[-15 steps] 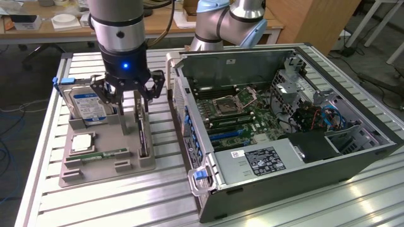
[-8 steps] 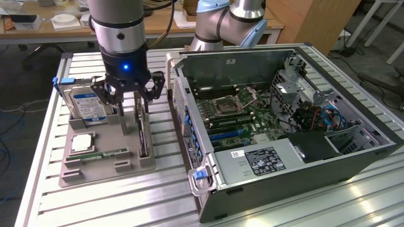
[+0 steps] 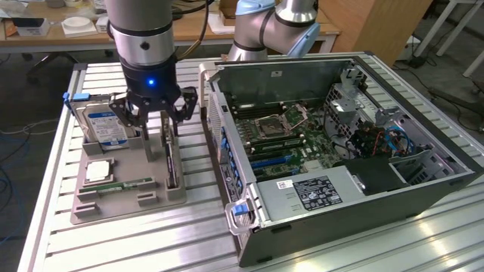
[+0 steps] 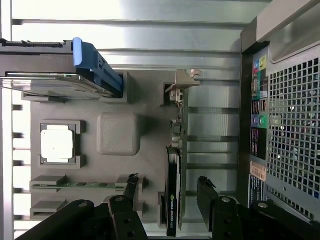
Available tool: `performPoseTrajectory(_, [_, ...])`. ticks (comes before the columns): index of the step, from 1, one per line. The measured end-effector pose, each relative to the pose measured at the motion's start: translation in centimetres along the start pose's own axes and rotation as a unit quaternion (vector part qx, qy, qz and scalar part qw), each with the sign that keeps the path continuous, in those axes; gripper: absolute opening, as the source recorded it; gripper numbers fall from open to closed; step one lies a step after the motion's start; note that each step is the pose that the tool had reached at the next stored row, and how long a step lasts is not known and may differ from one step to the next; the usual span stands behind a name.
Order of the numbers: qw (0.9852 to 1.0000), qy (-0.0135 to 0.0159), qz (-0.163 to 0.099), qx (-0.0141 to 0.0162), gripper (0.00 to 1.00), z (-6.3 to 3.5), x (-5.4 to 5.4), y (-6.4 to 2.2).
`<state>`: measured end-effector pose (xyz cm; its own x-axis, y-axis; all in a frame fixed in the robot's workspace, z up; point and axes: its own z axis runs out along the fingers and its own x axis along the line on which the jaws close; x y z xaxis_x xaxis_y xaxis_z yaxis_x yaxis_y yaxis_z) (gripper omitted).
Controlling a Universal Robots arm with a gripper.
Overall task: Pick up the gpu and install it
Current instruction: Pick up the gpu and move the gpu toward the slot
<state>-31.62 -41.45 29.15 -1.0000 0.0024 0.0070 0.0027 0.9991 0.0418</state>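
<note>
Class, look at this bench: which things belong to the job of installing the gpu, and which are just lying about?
Belong to the job: gpu, standing on edge in the grey holder; open pincer flanking it; open computer case.
Lying about: hard drive; processor chip; memory stick.

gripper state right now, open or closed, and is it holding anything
Gripper: open, holding nothing; its fingers stand on either side of the gpu without touching it.
</note>
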Motion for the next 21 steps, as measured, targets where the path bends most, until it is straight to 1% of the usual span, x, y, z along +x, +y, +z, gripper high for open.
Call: performPoseTrajectory(21, [1.0, 0.0, 0.0, 0.0, 0.59, 0.68, -0.01, -0.17])
